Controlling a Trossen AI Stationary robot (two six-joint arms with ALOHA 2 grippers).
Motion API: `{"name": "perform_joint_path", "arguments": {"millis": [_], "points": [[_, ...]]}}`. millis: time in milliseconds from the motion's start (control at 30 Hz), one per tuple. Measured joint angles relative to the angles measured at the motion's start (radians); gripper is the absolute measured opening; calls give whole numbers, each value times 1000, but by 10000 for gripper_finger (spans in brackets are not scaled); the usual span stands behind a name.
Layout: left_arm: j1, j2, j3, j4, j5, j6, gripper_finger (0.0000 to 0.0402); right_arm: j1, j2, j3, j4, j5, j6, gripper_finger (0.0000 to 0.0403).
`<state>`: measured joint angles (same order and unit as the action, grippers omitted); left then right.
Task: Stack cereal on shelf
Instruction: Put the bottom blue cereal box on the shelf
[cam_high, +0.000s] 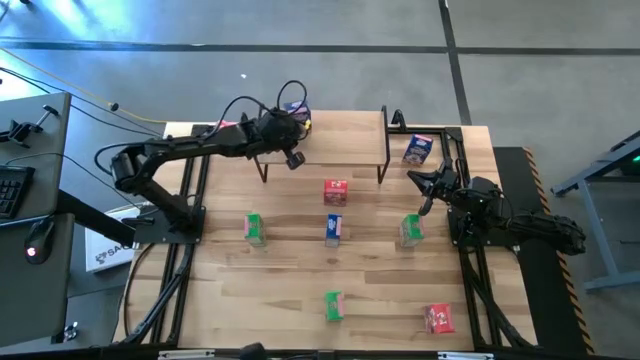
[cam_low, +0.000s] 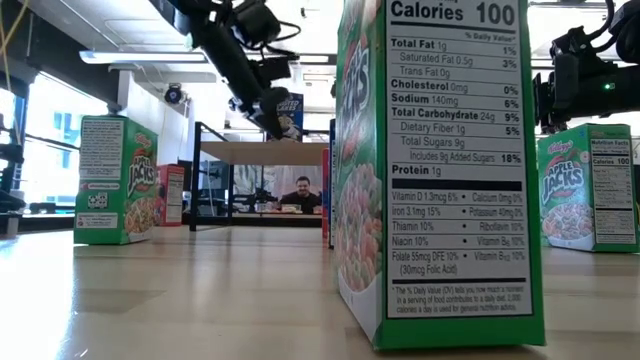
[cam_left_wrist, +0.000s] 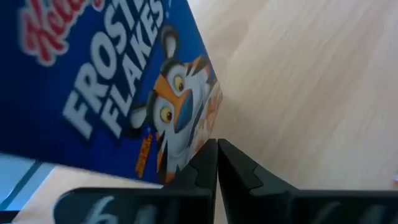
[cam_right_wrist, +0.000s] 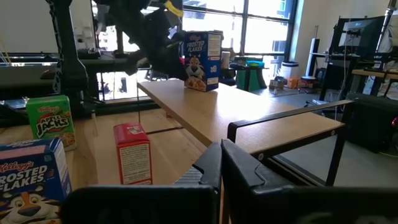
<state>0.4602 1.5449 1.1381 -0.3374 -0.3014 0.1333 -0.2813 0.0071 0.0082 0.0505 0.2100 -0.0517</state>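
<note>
The left pincer (cam_high: 293, 158) is over the left end of the shelf (cam_high: 340, 125), and its fingers (cam_left_wrist: 205, 165) are pressed together with nothing between them. Just beside the tips a blue box (cam_left_wrist: 106, 81) stands on the shelf top; whether the fingers touch it I cannot tell. In the right wrist view the same blue box (cam_right_wrist: 202, 53) stands upright near the far end of the shelf (cam_right_wrist: 236, 115), with the left pincer (cam_right_wrist: 168, 59) next to it.

The right pincer (cam_high: 425, 185) waits at the right side of the tabletop (cam_high: 290, 270), near the right leg of the shelf, with its fingers (cam_right_wrist: 214, 165) pressed together and empty.

A 2nd blue box (cam_high: 418, 149) lies on the tabletop to the right of the shelf. A red box (cam_high: 335, 191) stands in front of the shelf, and a 3rd blue box (cam_high: 334, 229) stands just in front of it. 3 green boxes stand on the tabletop: 1 at the left (cam_high: 254, 228), 1 at the right (cam_high: 410, 230), 1 near the front edge (cam_high: 333, 305). Another red box (cam_high: 438, 318) lies at the front right.
</note>
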Motion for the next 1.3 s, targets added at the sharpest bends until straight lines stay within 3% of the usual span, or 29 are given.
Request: {"name": "perform_joint_path", "arguments": {"millis": [533,1067,1300], "points": [[66,107,1,142,-38,9,3,0,0,0,0,0,0,0],[79,100,1,117,-115,17,3,0,0,0,0,0,0,0],[76,52,0,89,-92,-10,3,0,0,0,0,0,0,0]]}}
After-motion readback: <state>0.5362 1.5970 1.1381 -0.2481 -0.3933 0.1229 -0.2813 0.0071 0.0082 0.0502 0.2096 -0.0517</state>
